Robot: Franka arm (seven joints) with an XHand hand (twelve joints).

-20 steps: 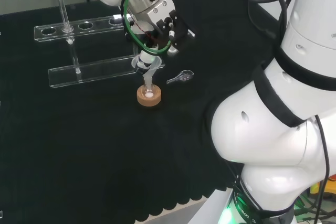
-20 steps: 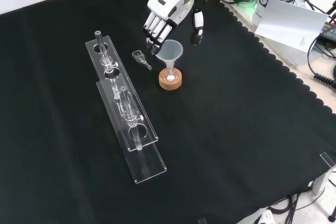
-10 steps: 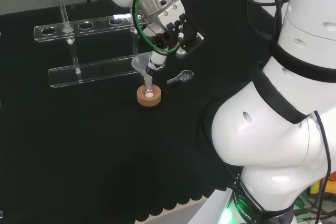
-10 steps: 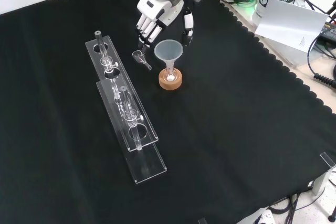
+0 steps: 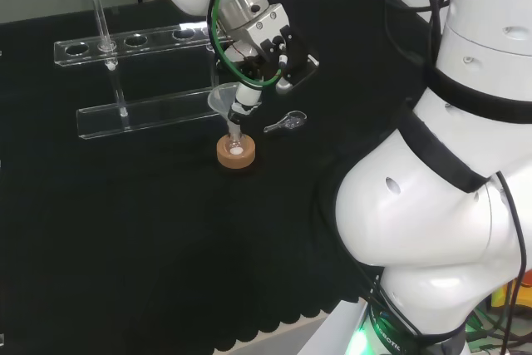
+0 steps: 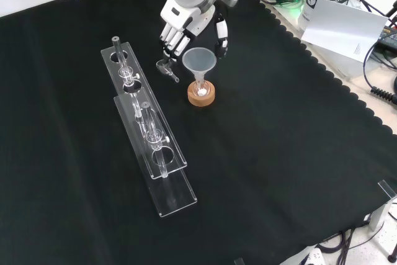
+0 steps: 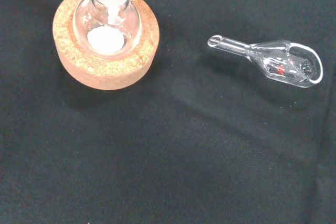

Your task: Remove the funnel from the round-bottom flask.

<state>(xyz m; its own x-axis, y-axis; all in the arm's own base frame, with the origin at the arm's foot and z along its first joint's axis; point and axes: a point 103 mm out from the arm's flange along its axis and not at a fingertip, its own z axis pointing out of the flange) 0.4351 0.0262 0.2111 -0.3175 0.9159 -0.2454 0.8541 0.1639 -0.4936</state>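
A bench draped in black cloth (image 6: 267,172) with a scalloped hem carries the ware. In the front view, a cork ring (image 6: 201,95) sits above centre (a small round-bottom flask (image 7: 107,22) nests in it). A small clear glass scoop (image 6: 166,69) lies on the cloth at about ten o'clock from the ring, near it. A long clear acrylic test-tube rack (image 6: 149,134) stands at about eight o'clock from the ring, running diagonally.

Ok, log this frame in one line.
phase: approach | hand: open, above and behind funnel, not gripping | funnel: seated in round-bottom flask on cork ring
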